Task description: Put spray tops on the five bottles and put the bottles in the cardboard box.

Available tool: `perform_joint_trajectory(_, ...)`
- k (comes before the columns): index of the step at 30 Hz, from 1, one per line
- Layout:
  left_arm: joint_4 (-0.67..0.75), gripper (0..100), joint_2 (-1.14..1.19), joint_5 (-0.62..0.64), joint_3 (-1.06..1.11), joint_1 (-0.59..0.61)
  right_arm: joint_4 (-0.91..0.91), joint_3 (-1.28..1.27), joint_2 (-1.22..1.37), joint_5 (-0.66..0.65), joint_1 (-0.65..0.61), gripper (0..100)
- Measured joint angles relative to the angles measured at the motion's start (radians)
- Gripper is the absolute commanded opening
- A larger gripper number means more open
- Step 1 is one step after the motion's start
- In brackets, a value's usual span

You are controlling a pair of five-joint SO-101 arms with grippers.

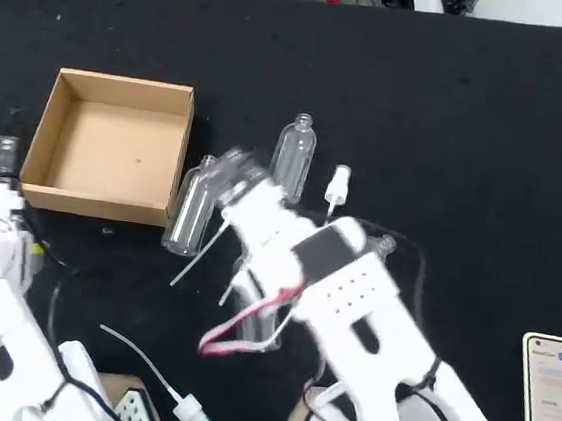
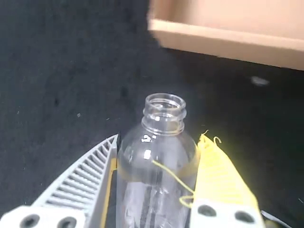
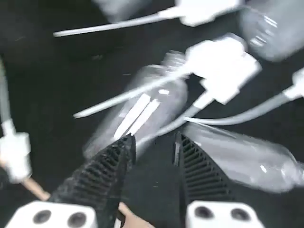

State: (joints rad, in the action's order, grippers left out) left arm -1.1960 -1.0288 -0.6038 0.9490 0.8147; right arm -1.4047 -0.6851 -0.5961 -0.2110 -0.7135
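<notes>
One bottle (image 2: 164, 116) sits clamped in the left gripper (image 2: 159, 138); right gripper (image 3: 154, 140) ajar.

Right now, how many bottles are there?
5 bottles: one in the left gripper, one lying beside the cardboard box, another farther right, two lying by the right gripper, partly hidden.
</notes>
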Motion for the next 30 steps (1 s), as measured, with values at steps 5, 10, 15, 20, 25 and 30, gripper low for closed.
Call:
perform_joint_trajectory(5, 0.08, 16, 0.186, -0.009, -0.04, 0.12, 0.058, -0.086, 0.006, 0.035, -0.213, 14.2)
perform_joint_trajectory(10, 0.086, 16, 0.47, -0.009, -0.222, 0.235, 0.204, -0.137, 0.089, 0.175, -0.311, 14.2)
perform_joint_trajectory(15, 0.028, 16, 0.713, -0.006, -0.442, 0.33, 0.244, -0.137, 0.14, 0.282, -0.411, 18.9)
perform_joint_trajectory(20, -0.041, 16, 0.87, -0.005, -0.631, 0.376, 0.259, -0.137, 0.144, 0.328, -0.546, 26.9)
perform_joint_trajectory(25, -0.072, 16, 0.936, -0.005, -0.721, 0.391, 0.381, -0.181, 0.144, 0.362, -0.629, 24.0)
perform_joint_trajectory(30, -0.072, 16, 0.936, -0.005, -0.74, 0.405, 0.532, -0.272, 0.144, 0.393, -0.644, 24.2)
